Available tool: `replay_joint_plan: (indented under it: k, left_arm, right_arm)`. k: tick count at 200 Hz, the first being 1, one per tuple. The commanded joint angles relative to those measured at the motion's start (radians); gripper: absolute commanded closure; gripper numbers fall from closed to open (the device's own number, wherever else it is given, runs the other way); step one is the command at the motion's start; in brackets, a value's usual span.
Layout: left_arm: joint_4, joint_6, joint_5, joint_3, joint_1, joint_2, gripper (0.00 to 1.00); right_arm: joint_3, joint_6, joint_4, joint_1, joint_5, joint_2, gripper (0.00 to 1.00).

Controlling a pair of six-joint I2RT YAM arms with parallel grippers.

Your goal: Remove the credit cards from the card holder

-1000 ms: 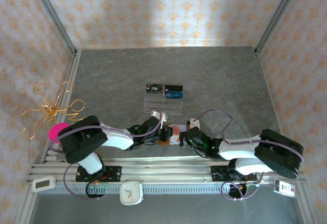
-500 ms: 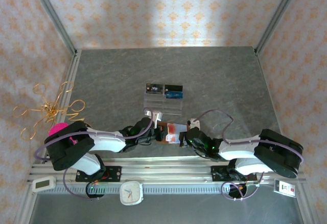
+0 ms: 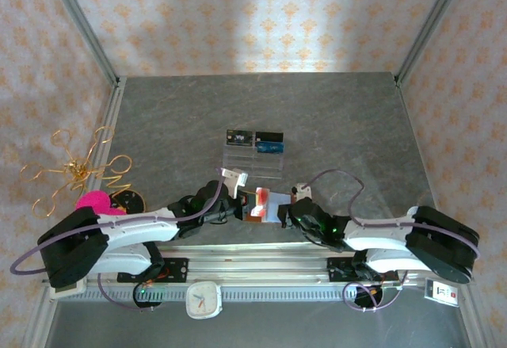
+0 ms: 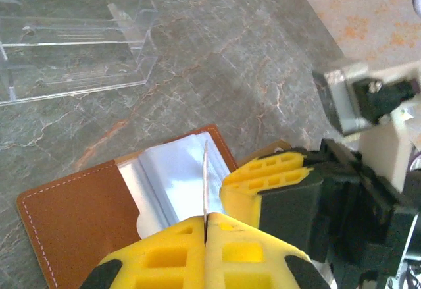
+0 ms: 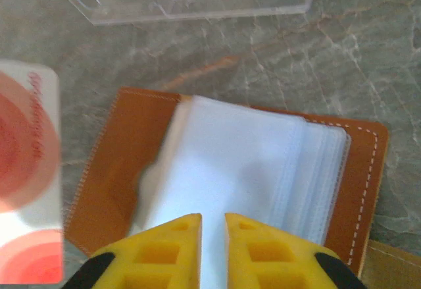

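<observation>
The card holder point(image 3: 268, 216) lies open on the grey table near the front edge: brown leather point(image 5: 128, 170) with pale sleeves point(image 5: 243, 164). My left gripper point(image 4: 205, 218) is shut on a red-and-white credit card point(image 3: 260, 200), seen edge-on point(image 4: 205, 177) in the left wrist view and at the left edge point(image 5: 29, 190) of the right wrist view, lifted just left of the holder. My right gripper point(image 5: 213, 218) stands over the sleeves, its jaws a narrow gap apart with nothing gripped between them. Two dark credit cards point(image 3: 255, 139) rest on the rack.
A clear acrylic tiered rack point(image 3: 252, 162) stands just beyond the holder point(image 4: 72, 45). A gold wire ornament point(image 3: 75, 170) and a pink object point(image 3: 93, 201) lie at the left. A small clock point(image 3: 203, 299) sits on the front rail.
My left gripper has pulled the red-and-white card up and away from the holder's sleeves, with the left arm stretching lower. My right jaws have parted slightly.
</observation>
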Motion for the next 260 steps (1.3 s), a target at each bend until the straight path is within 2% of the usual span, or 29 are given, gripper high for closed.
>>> replay_joint_plan:
  k: [1,34,55,85,132,158,193,260]
  left_arm:
    - [-0.064,0.143,0.096,0.062,0.005,-0.039,1.00]
    - [-0.130,0.272,0.161,0.117,0.005,-0.087,1.00]
    - [-0.172,0.350,0.186,0.153,0.006,-0.105,1.00]
    - [-0.346,0.567,0.194,0.303,0.009,-0.060,1.00]
    - [-0.733,1.010,0.126,0.634,0.029,0.106,1.00]
    - [-0.932,1.173,0.075,0.811,0.050,0.233,1.00]
    - [-1.095,1.309,-0.047,1.005,0.080,0.395,1.00]
    - [-1.183,1.489,0.021,1.250,0.195,0.589,1.00]
  right_arm:
    - [-0.001,-0.059,-0.048,-0.004,0.029,-0.113,0.78]
    - [0.001,-0.065,-0.177,-0.004,0.123,-0.315,0.68]
    - [0.027,-0.007,-0.348,-0.003,0.293,-0.420,0.65]
    - [0.034,0.028,-0.450,-0.004,0.385,-0.510,0.61]
    - [0.057,0.036,-0.499,-0.004,0.408,-0.539,0.60]
    - [0.056,0.036,-0.504,-0.003,0.406,-0.538,0.60]
    - [0.066,0.034,-0.527,-0.003,0.423,-0.534,0.60]
    - [0.123,0.009,-0.579,-0.017,0.499,-0.460,0.56]
